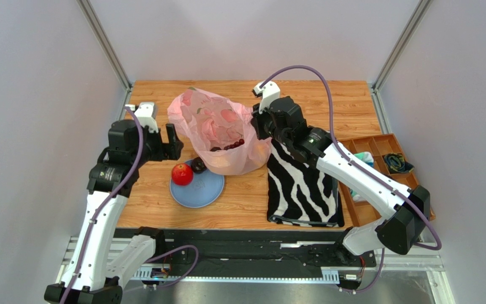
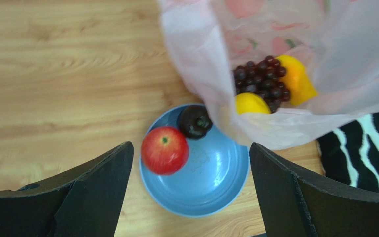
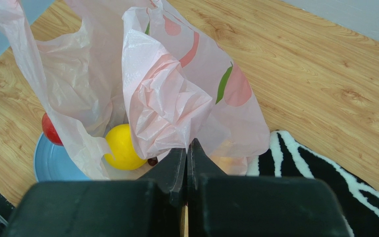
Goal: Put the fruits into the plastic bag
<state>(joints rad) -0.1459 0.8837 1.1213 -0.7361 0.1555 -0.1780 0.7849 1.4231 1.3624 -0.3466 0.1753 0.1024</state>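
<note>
The pink plastic bag (image 1: pixel 217 130) stands open on the table, its mouth held up. My right gripper (image 3: pixel 187 148) is shut on the bag's rim (image 3: pixel 176 108). Inside lie the grape bunch (image 2: pixel 260 81), a yellow citrus (image 2: pixel 251 103) and an orange mango (image 2: pixel 297 79). The red apple (image 2: pixel 165 150) and a dark plum-like fruit (image 2: pixel 195 121) sit on the blue plate (image 2: pixel 216 182). My left gripper (image 2: pixel 191 197) is open and empty above the plate, left of the bag; in the top view it (image 1: pixel 171 142) hovers by the apple (image 1: pixel 182 173).
A zebra-striped cloth (image 1: pixel 302 190) lies right of the bag under the right arm. A wooden tray (image 1: pixel 378 164) with small items stands at the table's right edge.
</note>
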